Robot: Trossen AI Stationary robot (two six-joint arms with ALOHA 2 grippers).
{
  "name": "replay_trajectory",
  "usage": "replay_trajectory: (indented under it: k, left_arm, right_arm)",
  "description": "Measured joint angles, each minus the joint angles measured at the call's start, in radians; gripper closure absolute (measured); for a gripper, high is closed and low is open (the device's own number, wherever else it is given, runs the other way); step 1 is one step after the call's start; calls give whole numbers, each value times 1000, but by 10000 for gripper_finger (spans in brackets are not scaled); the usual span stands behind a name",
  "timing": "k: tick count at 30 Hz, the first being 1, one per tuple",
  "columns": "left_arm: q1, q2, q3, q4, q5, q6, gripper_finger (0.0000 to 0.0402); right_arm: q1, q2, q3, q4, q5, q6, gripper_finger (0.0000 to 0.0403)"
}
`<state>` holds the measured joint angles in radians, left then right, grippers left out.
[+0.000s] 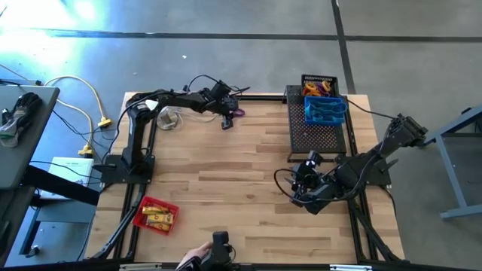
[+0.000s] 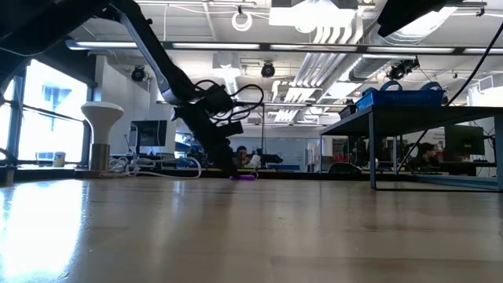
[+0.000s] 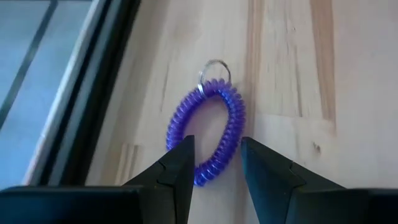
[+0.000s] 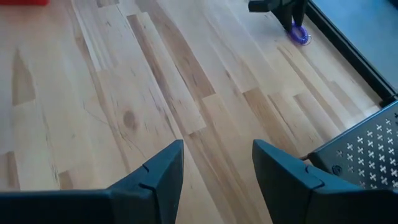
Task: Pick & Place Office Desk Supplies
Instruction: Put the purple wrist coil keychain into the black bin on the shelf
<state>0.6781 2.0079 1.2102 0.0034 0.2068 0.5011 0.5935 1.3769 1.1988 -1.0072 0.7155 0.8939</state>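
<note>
We note three small baskets on the wooden table (image 1: pixel 226 173). The red basket (image 1: pixel 156 216) sits near the front left corner and holds yellow tubes (image 1: pixel 154 218). The blue basket (image 1: pixel 324 111) rests on the raised black mesh shelf (image 1: pixel 316 135) at the back right; we see dark bluish items inside it but cannot tell what they are. Just behind it stands the black basket (image 1: pixel 319 85), with orange and yellow pieces showing in it.

The purple coil ring (image 3: pixel 208 127), with a small metal key ring (image 3: pixel 214 68) on one end, lies flat on the wood near the table's back edge, close to the black frame rail (image 3: pixel 87 99).

The left gripper (image 3: pixel 216 158) is down at the coil. Its fingers (image 3: pixel 180 165) stand partly apart, straddling the near end of the coil; we cannot tell whether they touch it.

The right gripper (image 4: pixel 216 168) hangs over bare wood at the right side, beside the shelf's front corner, fingers partly apart with nothing between them.

At the back left, a white funnel-topped object with cables (image 1: pixel 169 117) beside it stands by the left arm's base.
</note>
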Motion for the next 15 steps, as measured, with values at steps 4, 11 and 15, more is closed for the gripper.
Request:
replay_trajectory:
  k: [4, 11, 15]
  left_arm:
    - [-10, 18, 28, -53, -1, 20, 277]
    - [-8, 108, 184, -273, -18, -4, 277]
    - [4, 110, 195, -282, 0, -35, 280]
  right_arm:
    - [-8, 0, 0, 9, -11, -7, 224]
    - [-7, 0, 0, 19, -17, -8, 224]
    - [-7, 0, 0, 22, -50, -8, 224]
